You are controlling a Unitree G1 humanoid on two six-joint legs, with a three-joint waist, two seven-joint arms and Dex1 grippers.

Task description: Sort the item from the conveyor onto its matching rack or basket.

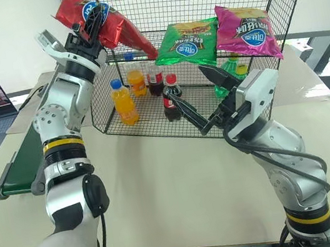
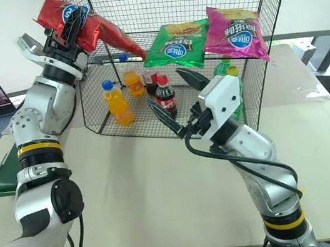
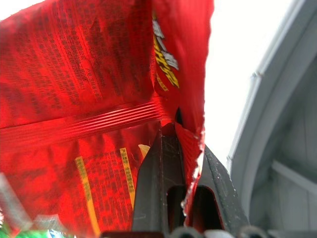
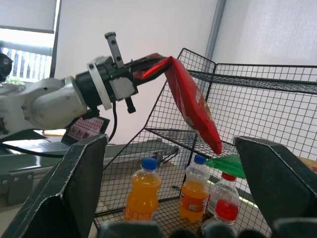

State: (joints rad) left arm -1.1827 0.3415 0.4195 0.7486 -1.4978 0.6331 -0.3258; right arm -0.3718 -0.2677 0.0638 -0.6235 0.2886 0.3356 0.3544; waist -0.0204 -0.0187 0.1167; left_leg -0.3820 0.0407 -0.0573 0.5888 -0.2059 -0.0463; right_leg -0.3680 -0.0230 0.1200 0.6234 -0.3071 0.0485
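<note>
Two grippers are in view. Lower right of centre, the right gripper (image 1: 204,100) stands with its fingers spread wide and holds nothing, just in front of the bottle compartment (image 1: 150,110). At far left, the conveyor (image 1: 22,161) lies behind the left arm; no item is seen on the visible part of its belt. Upper left, the left gripper (image 1: 89,27) is pressed together on one end of the red bag (image 1: 112,26), which hangs in the air, its lower end sloping down towards the shelf (image 1: 168,47). On that shelf lie a green bag (image 1: 188,44) and a magenta bag (image 1: 244,31).

Assessment: pickup is done and the carry appears nearly complete. Placement and release are left; whether the bag's tip touches the wire cannot be told.
</note>
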